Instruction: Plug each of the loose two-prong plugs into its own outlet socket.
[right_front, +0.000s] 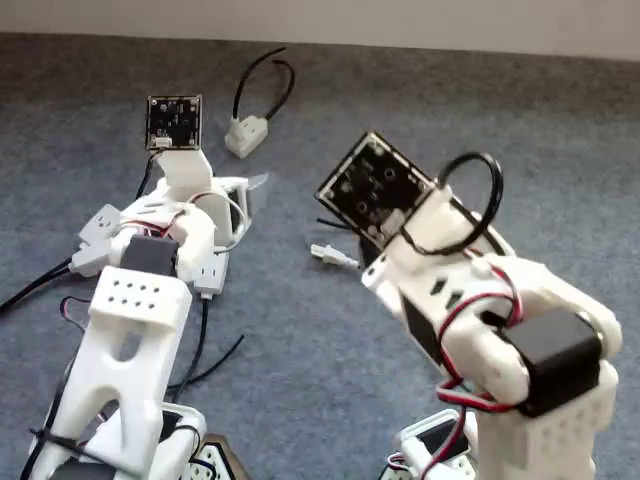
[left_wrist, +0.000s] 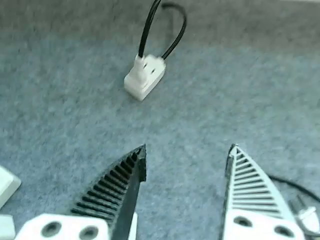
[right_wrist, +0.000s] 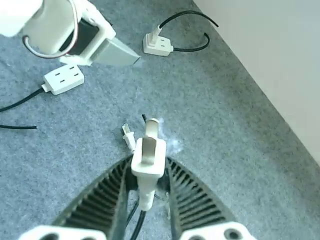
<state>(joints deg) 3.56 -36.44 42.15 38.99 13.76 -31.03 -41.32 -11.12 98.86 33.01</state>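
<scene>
My right gripper (right_wrist: 149, 165) is shut on a white two-prong plug (right_wrist: 149, 150) whose black cord (right_front: 482, 190) hangs down below the gripper. A small loose plug (right_wrist: 129, 136) lies on the carpet just beyond it, and shows as the loose plug (right_front: 332, 255) from above. My left gripper (left_wrist: 187, 150) is open and empty above the carpet. Ahead of it lies a white socket block (left_wrist: 145, 76) with a looped black cord, the same socket block (right_front: 246, 135) in the high view. Another white outlet socket (right_wrist: 62, 80) lies beside the left arm.
Grey carpet covers the floor, with a pale wall (right_wrist: 280, 60) along its far edge. Black cables (right_front: 35, 285) trail near the left arm's base. A further white outlet (right_front: 208, 270) lies under the left arm. Open carpet lies between the two arms.
</scene>
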